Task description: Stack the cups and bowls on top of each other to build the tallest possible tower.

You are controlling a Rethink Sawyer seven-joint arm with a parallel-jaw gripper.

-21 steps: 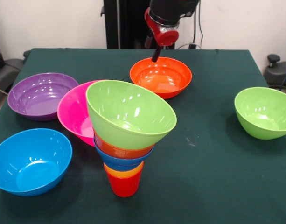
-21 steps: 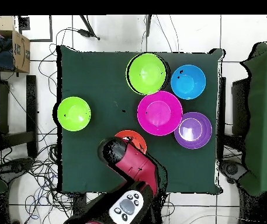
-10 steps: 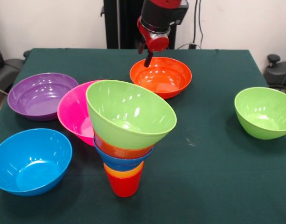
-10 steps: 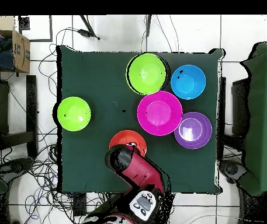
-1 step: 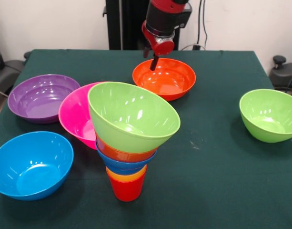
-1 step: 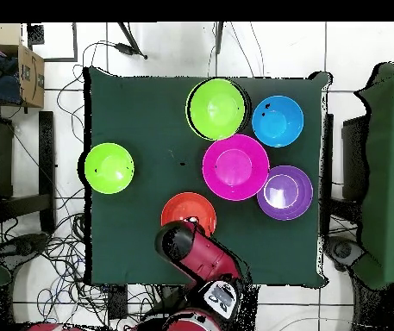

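The gripper (image 5: 154,61) hangs over the far rim of the large orange-red bowl (image 5: 165,78), at about 12 o'clock in the front view. Two dark fingertips show below the red wrist, spread apart, and nothing can be seen between them.

The tower (image 5: 130,138) stands near the front edge of the green surface (image 5: 217,171), at roughly 6 o'clock. Its red cup (image 5: 127,189) is lowest, with an orange cup (image 5: 126,176), a small blue bowl (image 5: 124,163) and a small orange-red bowl (image 5: 122,153) nested above. A lime green bowl (image 5: 132,117) tops it (tilted so that its mouth faces the camera).

The pink bowl (image 5: 75,116) leans just behind the tower at 9 o'clock of it. The purple bowl (image 5: 41,98) sits further out at 10 o'clock, the light blue bowl (image 5: 30,164) at 8 o'clock. The second lime green bowl (image 5: 269,115) rests alone at 3 o'clock, well apart from the rest.

From overhead, the arm (image 6: 202,255) covers the orange-red bowl's edge nearest the picture's bottom.
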